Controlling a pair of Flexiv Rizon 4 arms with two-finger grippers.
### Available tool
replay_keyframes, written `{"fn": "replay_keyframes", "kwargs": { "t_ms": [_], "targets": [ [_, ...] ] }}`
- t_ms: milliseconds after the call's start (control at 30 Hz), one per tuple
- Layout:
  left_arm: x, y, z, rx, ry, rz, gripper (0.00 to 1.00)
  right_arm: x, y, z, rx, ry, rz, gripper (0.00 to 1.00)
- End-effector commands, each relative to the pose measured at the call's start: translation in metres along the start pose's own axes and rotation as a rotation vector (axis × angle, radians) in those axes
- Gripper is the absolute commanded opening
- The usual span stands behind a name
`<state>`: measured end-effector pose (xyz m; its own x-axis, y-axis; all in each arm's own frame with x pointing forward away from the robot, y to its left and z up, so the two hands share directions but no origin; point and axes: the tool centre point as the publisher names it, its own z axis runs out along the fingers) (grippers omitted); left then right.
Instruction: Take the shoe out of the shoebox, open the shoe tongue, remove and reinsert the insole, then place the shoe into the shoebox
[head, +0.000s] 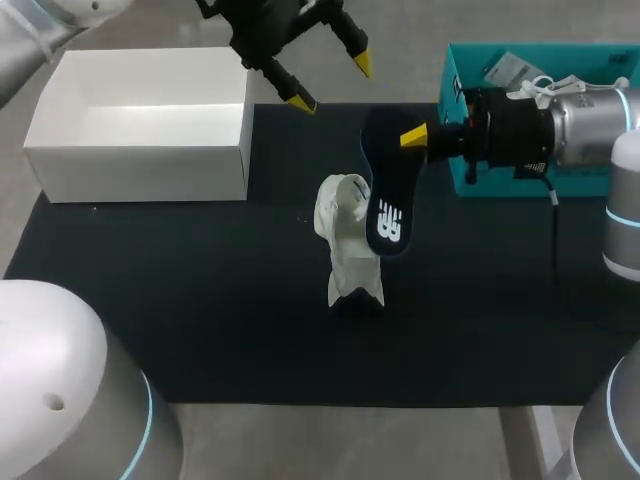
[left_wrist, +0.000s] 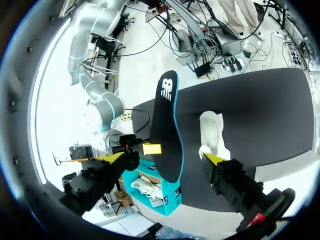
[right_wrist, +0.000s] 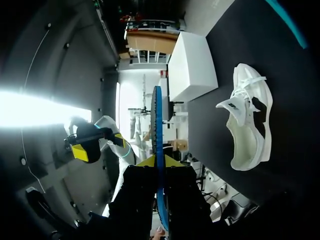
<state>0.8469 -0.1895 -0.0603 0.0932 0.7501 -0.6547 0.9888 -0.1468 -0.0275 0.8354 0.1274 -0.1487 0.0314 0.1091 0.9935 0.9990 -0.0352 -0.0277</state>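
The right gripper (head: 418, 137) is clamped on the dark insole (head: 385, 205), holding it raised close beside the white shoe (head: 345, 235), which sits on the black mat (head: 200, 300). The left gripper (head: 330, 82) hangs spread and empty near the white shoebox (head: 140, 150).

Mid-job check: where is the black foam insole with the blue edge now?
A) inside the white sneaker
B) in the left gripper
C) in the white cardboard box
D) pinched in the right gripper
D: the right gripper clamps the black blue-edged insole from both sides, outside the white sneaker.
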Motion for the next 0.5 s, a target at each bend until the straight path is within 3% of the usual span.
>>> {"fn": "replay_keyframes", "kwargs": {
  "t_ms": [33,133,300,500],
  "targets": [
    [0.010,0.000,0.002,0.029,-0.425,0.023,1.00,0.008,0.000,0.000,-0.015,0.018,-0.003,0.00],
    [0.010,0.000,0.002,0.029,-0.425,0.023,1.00,0.018,0.001,-0.005,-0.034,0.052,-0.010,0.00],
    [0.026,0.007,0.023,-0.104,-0.475,0.008,1.00,0.033,0.005,-0.012,-0.053,0.112,0.013,0.00],
    [0.022,0.012,0.040,-0.187,-0.528,0.012,1.00,0.045,0.007,-0.013,-0.037,0.080,0.054,0.00]
  ]
}}
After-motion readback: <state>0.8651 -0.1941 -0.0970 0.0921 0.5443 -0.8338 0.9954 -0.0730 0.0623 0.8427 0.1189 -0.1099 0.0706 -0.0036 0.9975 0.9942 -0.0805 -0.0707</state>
